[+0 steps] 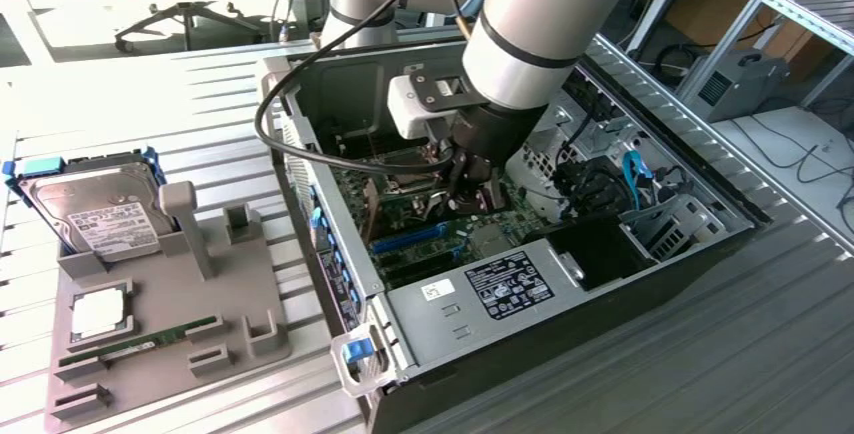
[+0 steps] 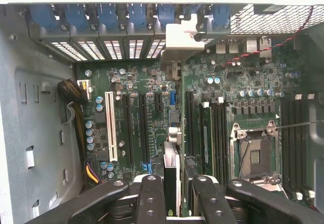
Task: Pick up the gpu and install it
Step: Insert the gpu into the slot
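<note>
Gripper [image 2: 174, 196] inside the case [image 1: 441, 304], jaws pinching the gpu [image 2: 172, 168] edge-on over the motherboard [image 2: 152, 82] slots, not seated.

You're in a lab: slatted aluminium bench [image 1: 747, 354], office chair base [image 1: 200, 22], metal rack [image 1: 801, 14], trailing cables [image 1: 801, 159].

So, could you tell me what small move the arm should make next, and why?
Probably ease slowly straight down: the gripper is shut on the gpu, held edge-on over the motherboard and its black slots, with the bracket already at the rear openings.
</note>
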You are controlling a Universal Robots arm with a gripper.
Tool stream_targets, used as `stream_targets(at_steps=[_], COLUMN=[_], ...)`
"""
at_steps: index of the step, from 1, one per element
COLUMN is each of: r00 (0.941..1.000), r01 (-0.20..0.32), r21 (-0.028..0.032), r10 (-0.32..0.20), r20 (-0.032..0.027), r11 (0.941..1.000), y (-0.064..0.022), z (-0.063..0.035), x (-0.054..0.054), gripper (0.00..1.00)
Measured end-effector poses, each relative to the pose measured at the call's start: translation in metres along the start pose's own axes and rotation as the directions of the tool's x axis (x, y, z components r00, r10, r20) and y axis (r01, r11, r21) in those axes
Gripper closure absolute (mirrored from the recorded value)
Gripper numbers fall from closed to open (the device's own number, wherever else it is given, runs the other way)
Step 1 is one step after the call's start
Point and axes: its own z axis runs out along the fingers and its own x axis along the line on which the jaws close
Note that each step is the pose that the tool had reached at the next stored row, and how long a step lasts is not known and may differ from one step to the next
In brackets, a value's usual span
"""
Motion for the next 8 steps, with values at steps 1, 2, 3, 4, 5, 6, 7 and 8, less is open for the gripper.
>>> stream_targets(at_steps=[1, 2, 3, 4, 5, 6, 7, 8], r00=[1.0000, 1.0000, 1.0000, 1.0000, 1.0000, 1.0000, 1.0000, 1.0000], r01=[0.000, 0.000, 0.000, -0.001, -0.001, -0.001, -0.001, -0.001], r21=[0.0000, 0.0001, 0.0001, 0.0002, 0.0002, 0.0002, 0.0003, 0.0003], r10=[0.000, 0.000, 0.000, 0.001, 0.001, 0.001, 0.001, 0.001], r20=[-0.0001, -0.0021, -0.0030, -0.0035, -0.0037, -0.0036, -0.0037, -0.0039], r11=[1.0000, 1.0000, 1.0000, 1.0000, 1.0000, 1.0000, 1.0000, 1.0000], y=[0.0000, 0.0001, 0.0002, 0.0007, 0.0008, 0.0008, 0.0008, 0.0008], z=[0.0006, 0.0013, 0.0016, 0.0016, 0.0018, 0.0020, 0.0023, 0.0025], x=[0.0001, -0.0003, -0.0003, -0.0002, -0.0002, -0.0002, -0.0001, -0.0001], gripper=[0.73, 0.73, 0.73, 0.73, 0.73, 0.73, 0.73, 0.73])
